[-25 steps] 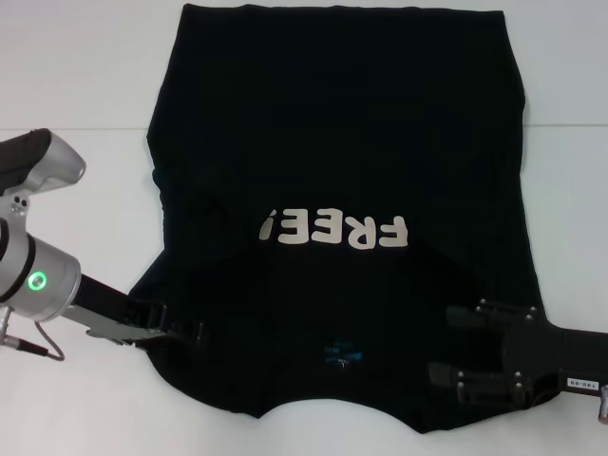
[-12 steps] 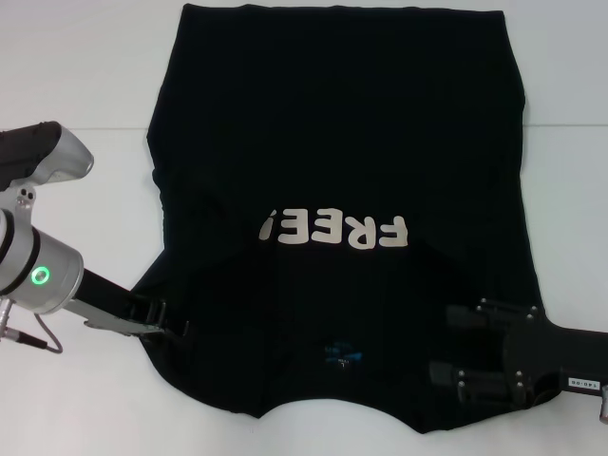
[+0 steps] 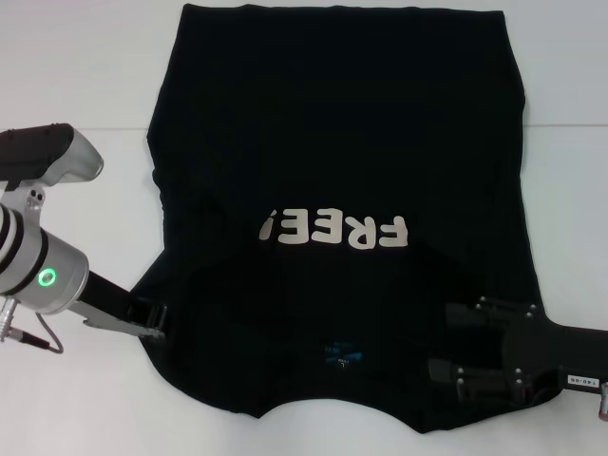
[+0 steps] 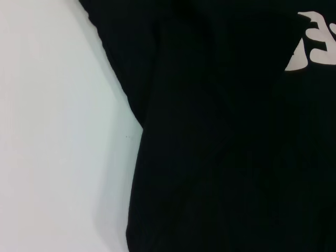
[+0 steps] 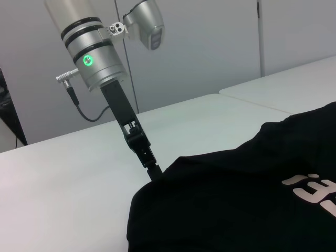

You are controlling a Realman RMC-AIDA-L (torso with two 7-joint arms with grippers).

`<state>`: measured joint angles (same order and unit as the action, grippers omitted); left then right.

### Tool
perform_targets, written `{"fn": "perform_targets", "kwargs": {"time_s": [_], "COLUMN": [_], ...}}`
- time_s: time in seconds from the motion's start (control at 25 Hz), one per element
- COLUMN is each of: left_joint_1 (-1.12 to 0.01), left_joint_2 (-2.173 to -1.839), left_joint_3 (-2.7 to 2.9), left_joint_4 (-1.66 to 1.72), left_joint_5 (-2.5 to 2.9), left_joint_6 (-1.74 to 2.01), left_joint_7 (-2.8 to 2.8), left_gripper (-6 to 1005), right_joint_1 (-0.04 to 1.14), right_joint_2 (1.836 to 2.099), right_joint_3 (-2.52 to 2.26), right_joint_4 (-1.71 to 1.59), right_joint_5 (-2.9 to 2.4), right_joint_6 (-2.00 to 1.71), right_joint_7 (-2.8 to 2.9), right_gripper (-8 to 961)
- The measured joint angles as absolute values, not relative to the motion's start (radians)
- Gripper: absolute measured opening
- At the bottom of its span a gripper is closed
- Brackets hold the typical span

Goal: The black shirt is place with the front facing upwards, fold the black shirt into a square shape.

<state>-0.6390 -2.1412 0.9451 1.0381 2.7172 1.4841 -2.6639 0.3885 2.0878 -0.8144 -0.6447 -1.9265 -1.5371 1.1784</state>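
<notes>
While both arms are reaching in at the near corners, the black shirt (image 3: 342, 171) is lying spread on the white counter (image 3: 76, 95).
Nearest, the right gripper (image 3: 454, 344) is showing its fingers apart over the cloth in the head view; the left gripper (image 3: 161, 318) is meeting the shirt's edge, and both the head view and the right wrist view are showing its tip (image 5: 153, 169) there, its closure impossible to tell. Farther off, the lettering (image 3: 334, 229) is reading upside down.

Lab (bare white table (image 3: 85, 85)).
</notes>
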Motion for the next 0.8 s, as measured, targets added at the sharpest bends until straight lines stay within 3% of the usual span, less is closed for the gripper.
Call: {"fn": "perform_targets", "kwargs": {"time_s": [0.16,0.32,0.6,0.8], "left_joint_1": [-0.638,-0.639,-0.633,-0.629], "left_joint_2": [-2.147,-2.147,-2.143,-2.112], "left_joint_3": [0.945,0.944,0.898,0.764], "left_joint_4": [1.051,1.052,1.059,1.051], "left_joint_5": [2.725,2.726,2.708,2.637], "left_joint_6": [1.484,1.483,1.509,1.579], "left_joint_7": [-2.658,-2.657,-2.655,-2.627], "left_gripper": [179,33,34,43], "right_joint_1": [0.391,0.393,0.393,0.393], "right_joint_2": [2.088,2.088,2.086,2.086], "right_joint_3": [-0.811,-0.802,-0.77,-0.764], "right_joint_4": [-0.645,-0.646,-0.647,-0.647], "right_joint_5": [-1.927,-1.926,-1.925,-1.926], "right_joint_6": [-1.537,-1.543,-1.572,-1.576], "right_joint_7": [1.18,1.18,1.18,1.18], "right_gripper": [835,835,836,836]}}
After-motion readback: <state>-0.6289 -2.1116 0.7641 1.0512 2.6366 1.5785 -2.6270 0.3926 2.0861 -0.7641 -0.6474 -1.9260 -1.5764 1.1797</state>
